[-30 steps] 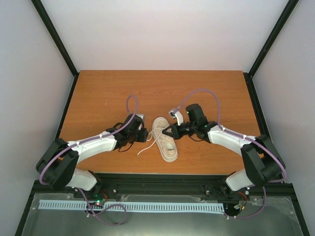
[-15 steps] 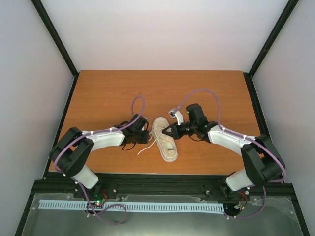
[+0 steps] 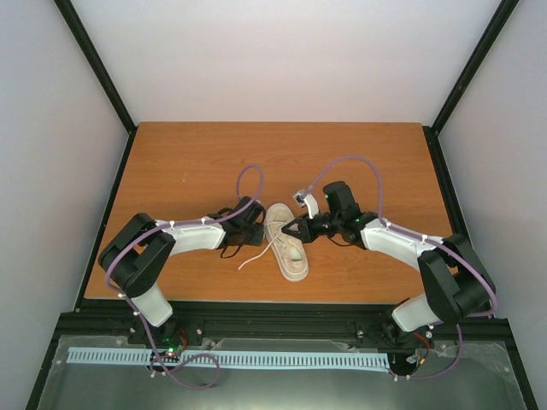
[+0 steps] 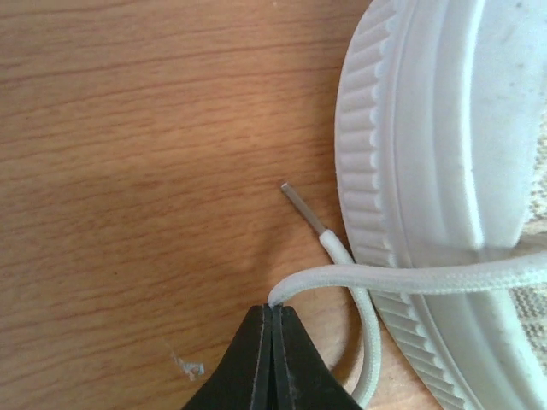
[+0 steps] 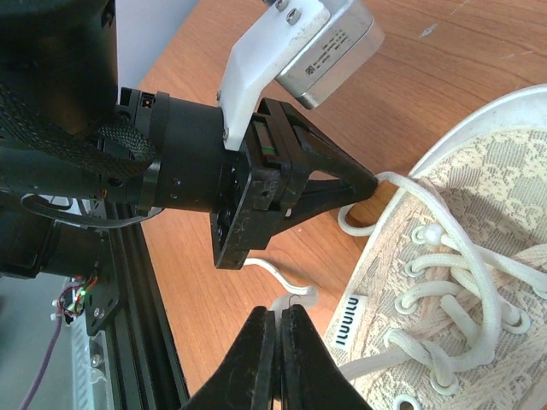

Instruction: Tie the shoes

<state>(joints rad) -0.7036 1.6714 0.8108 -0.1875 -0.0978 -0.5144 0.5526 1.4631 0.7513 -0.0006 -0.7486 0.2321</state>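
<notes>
The cream shoe (image 3: 291,253) lies on the wooden table between both arms, its heel toward the near edge. In the left wrist view its ribbed sole (image 4: 427,171) fills the right side. My left gripper (image 4: 273,306) is shut on a pale lace (image 4: 410,278) beside the sole; a second lace end with a clear tip (image 4: 301,205) lies under it. My right gripper (image 5: 279,311) is shut on a lace (image 5: 291,284) beside the shoe's upper (image 5: 461,282), facing the left gripper (image 5: 373,182). From above, the left gripper (image 3: 259,232) and right gripper (image 3: 289,229) flank the shoe's toe half.
A loose lace end (image 3: 249,259) trails toward the near left of the shoe. A black frame rail (image 3: 273,309) runs along the table's near edge. White walls close in the back and sides.
My left arm has reached right up to the shoe's side and its jaws have closed on the lace. The right arm and the shoe have stayed put.
</notes>
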